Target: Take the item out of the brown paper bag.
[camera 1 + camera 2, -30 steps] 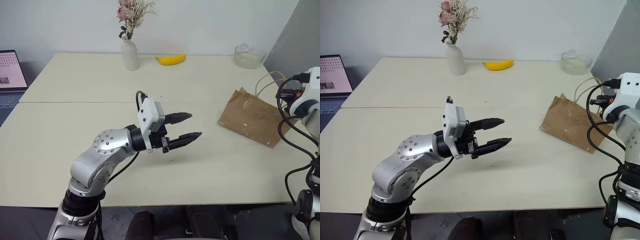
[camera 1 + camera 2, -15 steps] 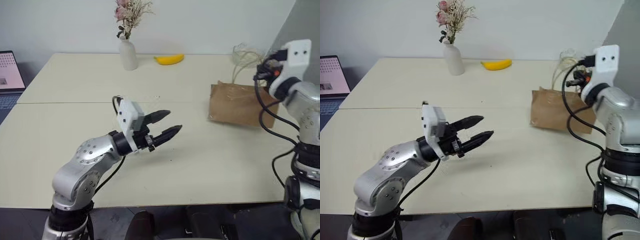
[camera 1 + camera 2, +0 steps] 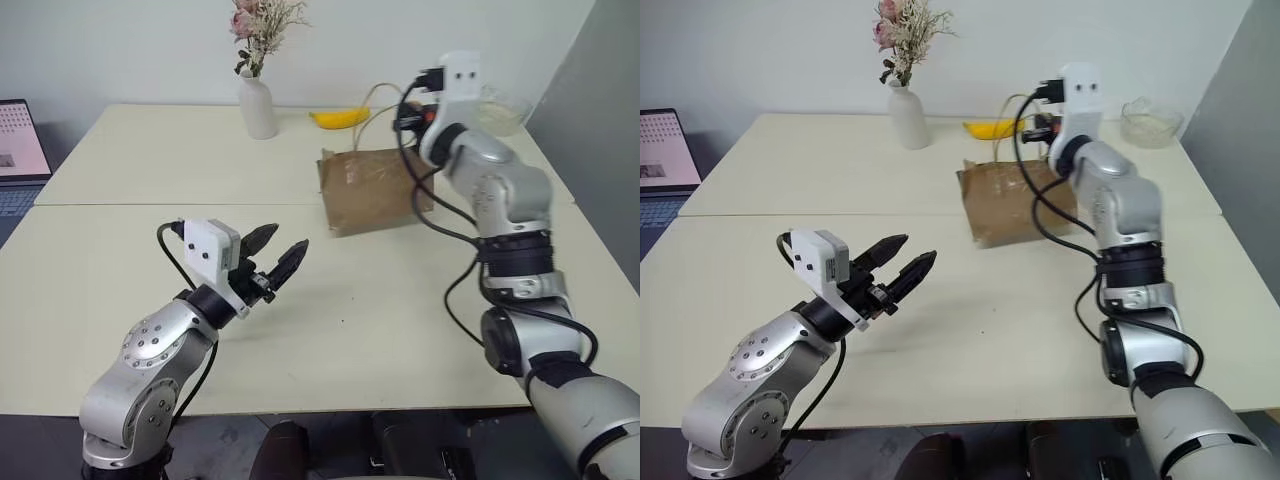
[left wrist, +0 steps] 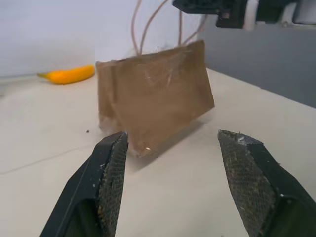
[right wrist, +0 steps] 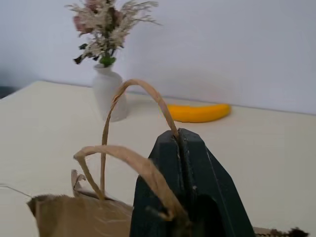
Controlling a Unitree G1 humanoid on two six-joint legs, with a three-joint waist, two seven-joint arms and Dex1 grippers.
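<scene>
Brown paper bag (image 3: 372, 188), centre-right of the head view: plain crinkled brown, with tan cord handles (image 5: 129, 129). Table (image 3: 150, 160): pale cream; banana (image 3: 338, 119) at upper centre yellow; vase (image 3: 258, 104) white, holding pink and beige dried flowers (image 3: 262, 22). Left gripper (image 3: 276, 255) and right gripper (image 5: 185, 163): black fingers, white camera housings, silver arms; upper right, a clear glass bowl (image 3: 500, 112).
</scene>
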